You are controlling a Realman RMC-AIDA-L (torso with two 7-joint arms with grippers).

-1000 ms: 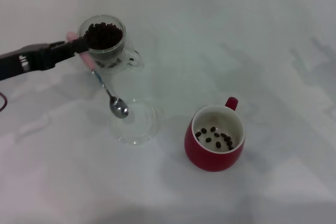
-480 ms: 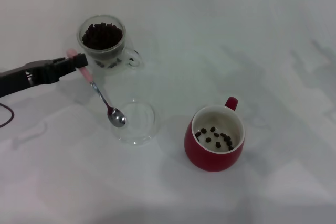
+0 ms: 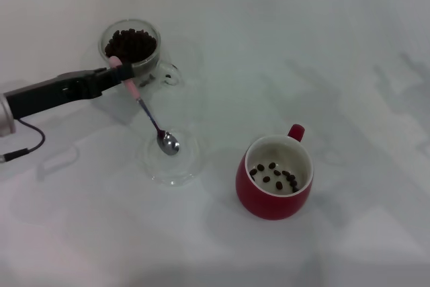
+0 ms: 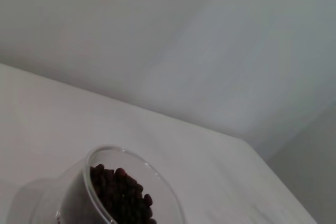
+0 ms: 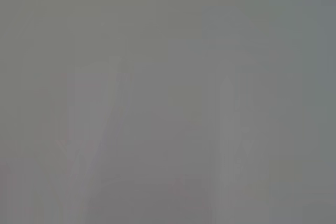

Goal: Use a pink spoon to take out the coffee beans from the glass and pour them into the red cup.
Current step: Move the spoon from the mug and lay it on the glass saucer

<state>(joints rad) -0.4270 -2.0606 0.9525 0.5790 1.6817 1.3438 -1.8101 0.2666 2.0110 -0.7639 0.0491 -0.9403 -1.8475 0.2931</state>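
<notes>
White tabletop is carrying everything, and the left end effector (image 3: 115, 76) is gripping the pink spoon (image 3: 146, 113) by its handle. Its bowl is slanting down away from the end effector over a clear dish (image 3: 176, 160), empty. The glass (image 3: 132, 54) of coffee beans (image 3: 130, 44) is sitting just beyond the end effector, the red cup (image 3: 275, 177) well apart past the spoon's tip; the right end effector is not showing.

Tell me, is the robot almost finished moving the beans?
Yes. Some coffee beans already lie in the red cup, so scooping has happened. The left gripper holds the pink spoon by its handle, its bowl empty over the clear dish. The glass looks nearly full, but the spoon is being put down. The right gripper is out of sight.
</notes>
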